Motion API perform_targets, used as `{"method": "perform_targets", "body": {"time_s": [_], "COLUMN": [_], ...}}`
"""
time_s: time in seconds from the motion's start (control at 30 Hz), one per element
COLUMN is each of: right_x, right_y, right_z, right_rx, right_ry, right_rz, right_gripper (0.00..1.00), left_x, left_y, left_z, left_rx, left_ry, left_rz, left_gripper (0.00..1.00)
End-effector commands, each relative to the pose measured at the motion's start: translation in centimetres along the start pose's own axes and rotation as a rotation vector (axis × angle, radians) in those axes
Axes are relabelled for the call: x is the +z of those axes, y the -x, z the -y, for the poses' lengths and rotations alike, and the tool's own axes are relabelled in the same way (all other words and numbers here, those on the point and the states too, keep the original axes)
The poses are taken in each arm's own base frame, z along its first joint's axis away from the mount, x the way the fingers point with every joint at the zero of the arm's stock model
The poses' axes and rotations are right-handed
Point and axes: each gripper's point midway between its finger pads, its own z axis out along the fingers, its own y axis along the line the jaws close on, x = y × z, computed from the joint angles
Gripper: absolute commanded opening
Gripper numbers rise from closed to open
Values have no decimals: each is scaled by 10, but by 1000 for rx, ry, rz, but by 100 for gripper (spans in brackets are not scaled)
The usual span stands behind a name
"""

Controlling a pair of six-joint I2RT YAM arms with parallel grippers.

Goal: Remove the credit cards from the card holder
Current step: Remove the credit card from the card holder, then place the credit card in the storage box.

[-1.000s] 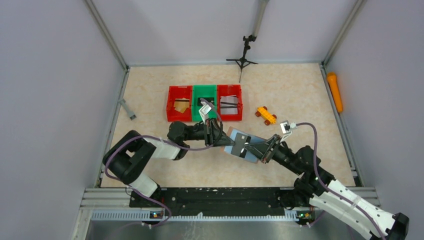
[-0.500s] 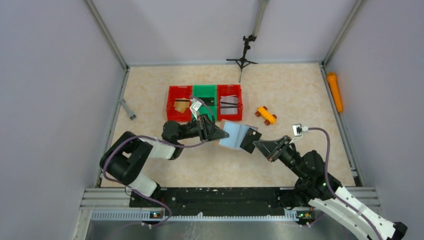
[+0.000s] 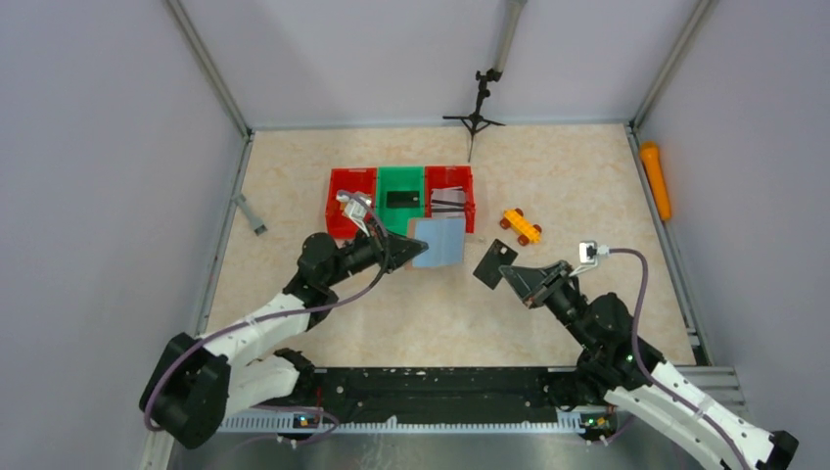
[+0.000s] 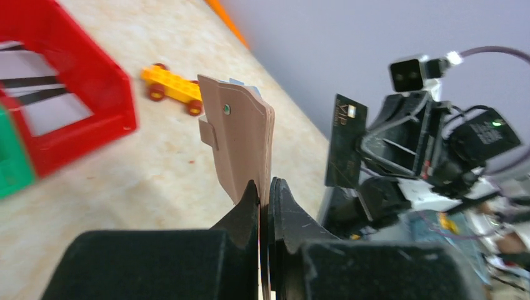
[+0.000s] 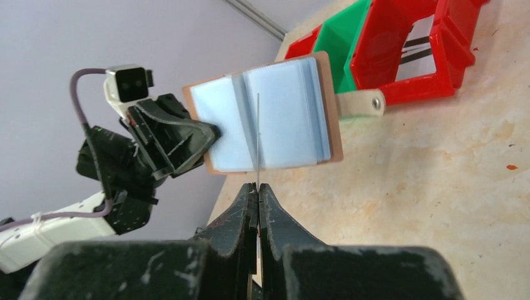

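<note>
Three bins in a row, upper centre: left red bin [image 3: 352,172], green bin [image 3: 390,185], right red bin [image 3: 450,171]. Yellow toy car [image 3: 521,225] sits right of them. Orange cylinder [image 3: 656,179] at the right edge, black tripod [image 3: 478,108] top centre.

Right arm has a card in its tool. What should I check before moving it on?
1. Right tool shut on black card: ok.
2. Black card clear of card holder: ok.
3. Left tool shut on card holder: ok.
4. Way to the green bin free: not ok, card holder hangs in front.
5. Cards left inside card holder: cannot tell.
</note>
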Motion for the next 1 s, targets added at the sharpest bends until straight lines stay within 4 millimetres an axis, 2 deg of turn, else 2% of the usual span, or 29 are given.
{"method": "perform_targets", "body": {"time_s": [0.0, 0.07, 0.3, 0.43, 0.5, 0.63, 0.87, 0.97], "right_x": [17, 28, 89, 126, 144, 177, 241, 258], "right_y": [6, 4, -9, -14, -16, -17, -29, -34], "right_z": [-20, -25, -8, -19, -16, -4, -11, -1], "right_rx": [21, 27, 129, 183, 240, 337, 456, 462], "right_ry": [67, 70, -187, -199, -247, -387, -348, -424], "right_rz": [24, 14, -45, -41, -16, 68, 177, 232], "right_gripper": [0, 0, 0, 0, 0, 0, 0, 0], "left_x": [-21, -34, -101, -132, -144, -160, -179, -185], "left_y": [13, 25, 69, 87, 92, 98, 104, 105], "left_z": [-38, -44, -61, -62, -63, -62, -59, -58], "left_rx": [119, 151, 229, 249, 249, 245, 241, 239], "left_ry": [256, 339, 637, 741, 778, 818, 855, 861], "left_rz": [84, 146, 424, 546, 597, 664, 734, 760], "left_gripper": [0, 0, 0, 0, 0, 4, 3, 2]}}
